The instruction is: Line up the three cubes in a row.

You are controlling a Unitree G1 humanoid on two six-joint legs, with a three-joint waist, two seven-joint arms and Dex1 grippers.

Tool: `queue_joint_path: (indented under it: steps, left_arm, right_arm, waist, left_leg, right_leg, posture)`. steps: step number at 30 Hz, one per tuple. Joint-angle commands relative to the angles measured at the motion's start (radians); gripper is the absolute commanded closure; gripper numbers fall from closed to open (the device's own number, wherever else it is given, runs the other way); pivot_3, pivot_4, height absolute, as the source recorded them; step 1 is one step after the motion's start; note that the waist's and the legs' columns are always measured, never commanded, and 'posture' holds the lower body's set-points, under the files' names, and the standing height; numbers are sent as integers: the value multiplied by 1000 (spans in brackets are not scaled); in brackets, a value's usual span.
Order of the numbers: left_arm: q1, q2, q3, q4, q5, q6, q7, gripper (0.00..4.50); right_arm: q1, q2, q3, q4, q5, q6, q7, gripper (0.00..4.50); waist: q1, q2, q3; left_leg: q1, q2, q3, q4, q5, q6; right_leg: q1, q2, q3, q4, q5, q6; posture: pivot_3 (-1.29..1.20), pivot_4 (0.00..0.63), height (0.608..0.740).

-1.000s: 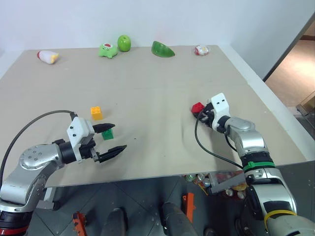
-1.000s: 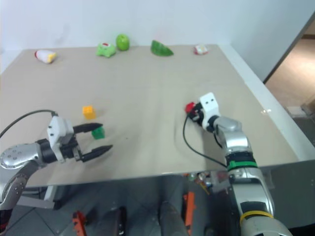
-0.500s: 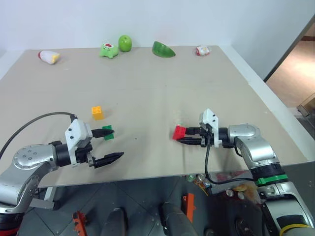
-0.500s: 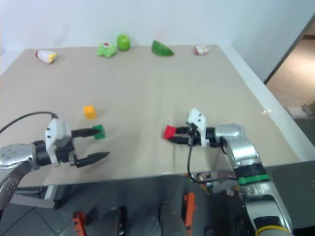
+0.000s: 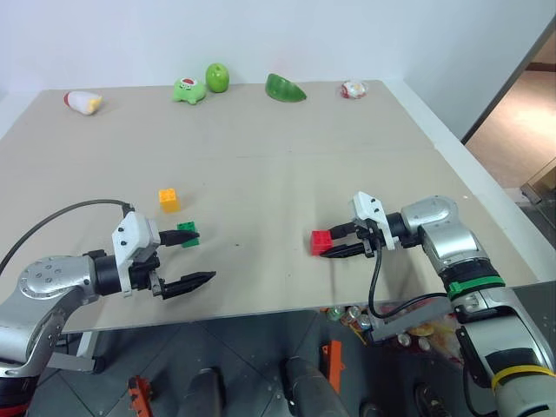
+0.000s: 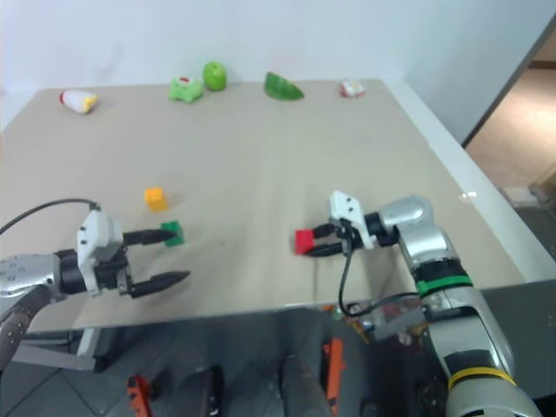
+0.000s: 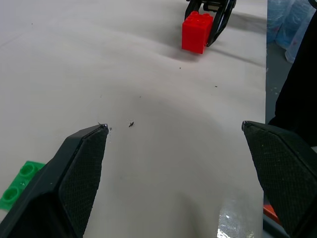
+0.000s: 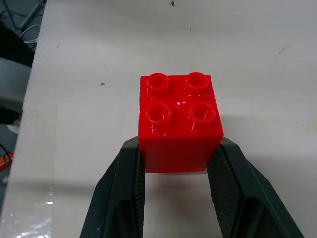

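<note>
Nearest the front edge of the beige worktop (image 5: pixel 287 174), at the lower left of the head view, the left gripper (image 5: pixel 193 259) hangs with its jaws wide apart and nothing between them. Just off its upper finger lies the small green studded plastic cube (image 5: pixel 187 233), and a little farther back sits the yellow-orange studded plastic cube (image 5: pixel 169 200). Those two are close together; a careless sweep of the open fingers could knock either one and spoil whatever line they already make.

At centre right, the right gripper (image 5: pixel 342 245) has its jaws clamped on the red studded plastic cube (image 5: pixel 321 241), which sits low over the worktop, well apart from the other two. The wrist view shows the fingers (image 8: pixel 121 191) pinching only the lower rear part of the cube, so I'd worry about it pivoting or slipping out if it drags on the surface during the carry. Bringing it in could also crowd the waiting left gripper.

Along the far edge lie toys, among them a round green apple (image 5: pixel 217 76), well clear of the work.
</note>
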Motion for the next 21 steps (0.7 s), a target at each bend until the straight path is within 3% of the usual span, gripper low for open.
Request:
queue_joint_path:
  steps: [1,7,9,15,21]
  left_arm:
    - [8,14,41,-40,-18,1,0,0]
    - [19,13,54,-50,-24,8,9,0]
    - [25,13,64,-42,-17,7,14,0]
    - [60,11,127,66,21,-47,8,0]
    - [79,45,174,250,86,-144,-46,0]
  right_arm:
    - [-34,11,12,24,-17,-44,48,3289]
    - [-50,29,24,77,-32,-65,63,3289]
    - [-67,44,29,120,-61,-74,19,2227]
    - [-54,25,23,79,-85,-98,9,239]
    - [-78,-77,-82,-214,69,30,71,239]
  waist:
    - [0,0,0]
    - [0,0,0]
    - [0,0,0]
    - [-3,0,0]
    - [-2,1,0]
  left_leg:
    - [0,0,0,-1,0,0]
    - [0,0,0,-1,0,0]
    - [1,0,0,0,0,0]
    - [4,0,0,1,0,0]
    - [4,0,1,1,1,1]
  right_leg:
    - [0,0,0,0,0,0]
    - [0,0,0,0,0,0]
    - [0,0,0,0,0,0]
    - [2,0,1,1,1,-1]
    - [1,0,2,2,1,-1]
  posture:
    - [0,150,733]
    - [0,150,733]
    - [0,150,733]
    - [0,150,733]
    - [0,150,733]
